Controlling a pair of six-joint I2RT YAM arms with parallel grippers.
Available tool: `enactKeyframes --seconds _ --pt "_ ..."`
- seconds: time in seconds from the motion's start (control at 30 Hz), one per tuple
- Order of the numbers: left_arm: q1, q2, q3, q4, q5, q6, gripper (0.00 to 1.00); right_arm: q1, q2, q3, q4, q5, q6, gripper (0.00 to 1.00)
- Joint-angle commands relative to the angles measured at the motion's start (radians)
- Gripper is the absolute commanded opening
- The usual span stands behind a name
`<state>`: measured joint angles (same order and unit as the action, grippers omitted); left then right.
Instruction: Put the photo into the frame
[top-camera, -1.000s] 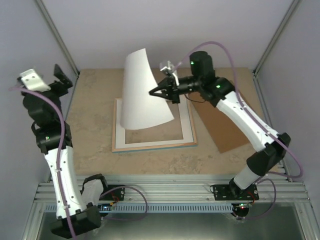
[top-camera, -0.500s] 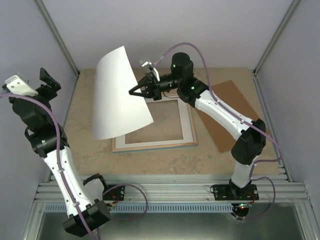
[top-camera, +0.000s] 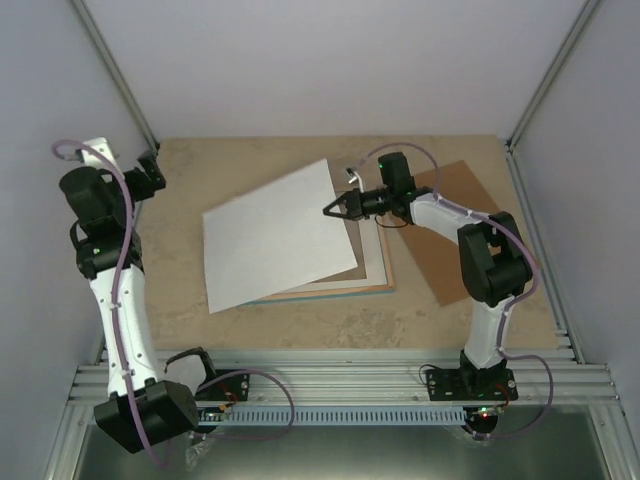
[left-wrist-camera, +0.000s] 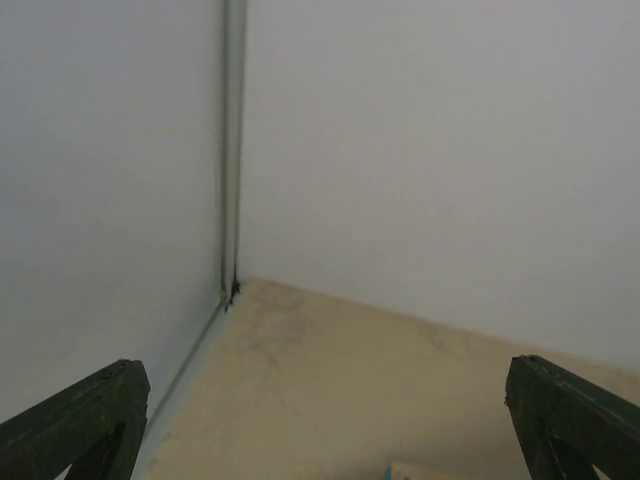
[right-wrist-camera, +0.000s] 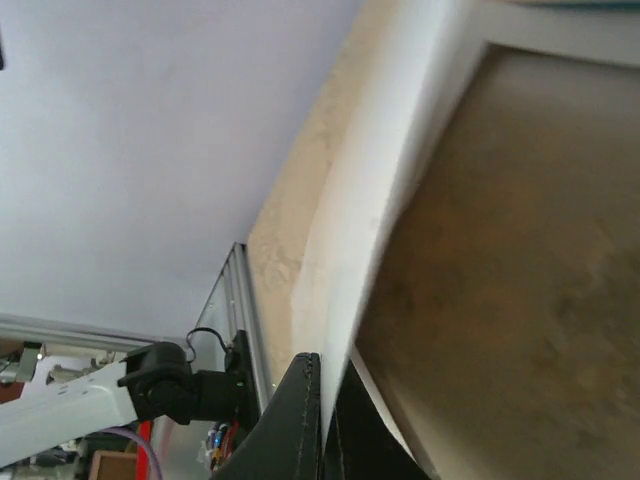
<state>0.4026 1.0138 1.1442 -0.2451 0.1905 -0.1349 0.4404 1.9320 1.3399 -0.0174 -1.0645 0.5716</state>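
Left gripper (left-wrist-camera: 325, 400) seen with jaws spread wide; dark fingertips (left-wrist-camera: 85, 425) framed at bottom corners. Beige table (left-wrist-camera: 300, 370) seen between them. White walls (left-wrist-camera: 450, 150) joined at metal corner post (left-wrist-camera: 232, 150). Small pale-blue edge (left-wrist-camera: 418, 470) glimpsed at bottom, unidentified.

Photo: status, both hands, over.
Right hand shut on photo, right edge. Left hand open, empty, back-left corner. Photo white side up, skewed across frame, overhanging left. Backing panel off to right.

Lab cell: white walls (top-camera: 330, 60), aluminium rails (top-camera: 340, 385)
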Motion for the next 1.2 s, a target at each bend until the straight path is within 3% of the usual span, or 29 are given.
enactKeyframes --seconds 0.0,0.23,0.77,1.17 --pt "-0.042 0.025 -0.045 -0.067 0.035 0.106 0.99 -0.035 0.043 -0.01 -0.106 0.033 -0.08 0.01" --pt "-0.144 0.055 -0.134 -0.067 0.018 0.212 0.99 -0.112 0.072 -0.006 -0.221 0.06 -0.16 0.0" --pt "-0.199 0.157 -0.172 -0.043 -0.001 0.268 0.99 -0.228 0.066 -0.121 -0.136 0.073 -0.165 0.01" --pt "-0.224 0.199 -0.169 -0.036 -0.014 0.283 0.99 -0.221 0.063 -0.231 -0.028 0.115 -0.059 0.01"
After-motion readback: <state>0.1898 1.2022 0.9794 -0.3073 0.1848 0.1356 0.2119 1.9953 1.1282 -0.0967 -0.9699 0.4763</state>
